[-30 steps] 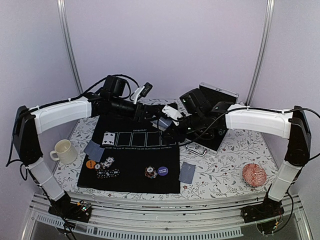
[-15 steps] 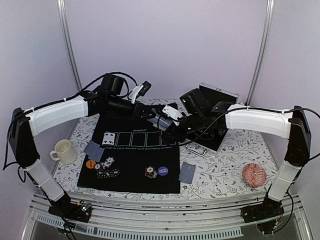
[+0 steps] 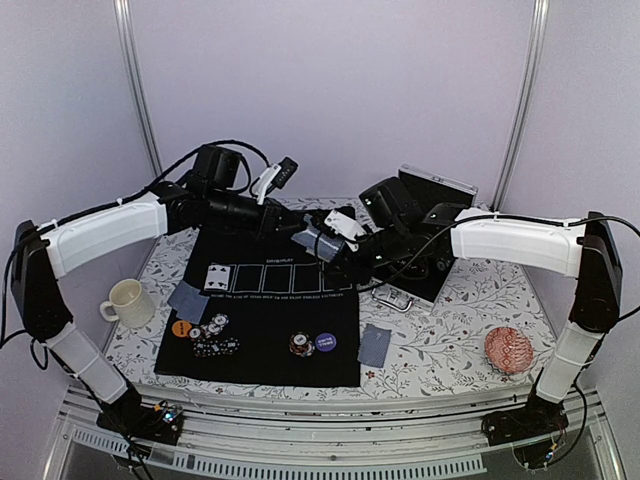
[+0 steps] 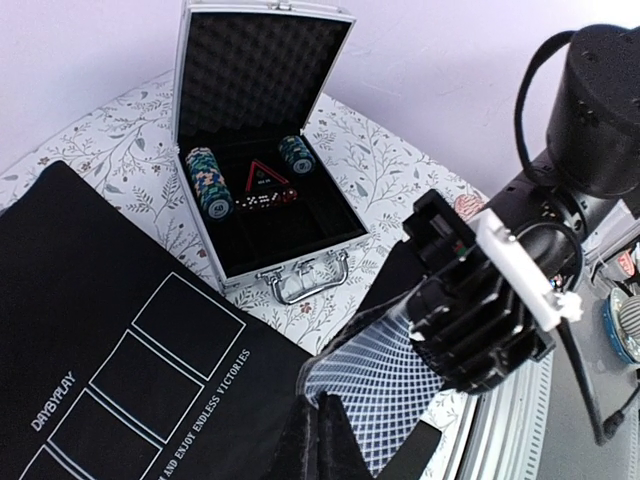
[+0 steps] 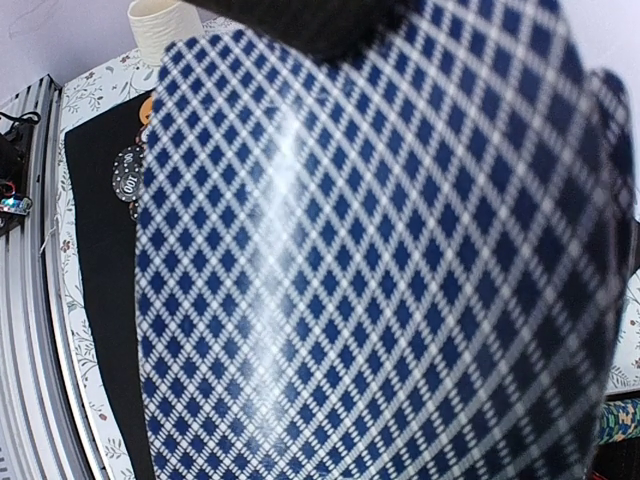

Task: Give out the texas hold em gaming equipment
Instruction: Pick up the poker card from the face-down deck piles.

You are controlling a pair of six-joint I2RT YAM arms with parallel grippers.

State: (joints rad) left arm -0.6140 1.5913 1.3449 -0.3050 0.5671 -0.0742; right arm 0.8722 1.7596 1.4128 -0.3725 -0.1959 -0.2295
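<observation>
My right gripper (image 3: 337, 243) hangs over the right edge of the black mat (image 3: 260, 370), shut on blue-lattice-backed playing cards (image 4: 400, 375). Those cards fill the right wrist view (image 5: 370, 260) and hide the right jaws there. My left gripper (image 4: 318, 397) is shut, pinching the near corner of the top card. On the mat lie a face-up card (image 3: 218, 277), an orange button (image 3: 181, 328), chip stacks (image 3: 215, 325), a row of dark chips (image 3: 216, 348), another chip stack (image 3: 301, 344) and a purple button (image 3: 325, 342). Face-down cards lie at the mat's left edge (image 3: 188, 300) and off its right edge (image 3: 376, 344).
An open silver case (image 4: 265, 100) with chips (image 4: 205, 180) inside stands at the back, behind the right arm. A cream mug (image 3: 126, 302) sits left of the mat. A red patterned disc (image 3: 508, 350) lies at the right front.
My left gripper has closed on the card's corner, and the left arm has shifted a little to the left. The right arm and its cards have stayed put.
</observation>
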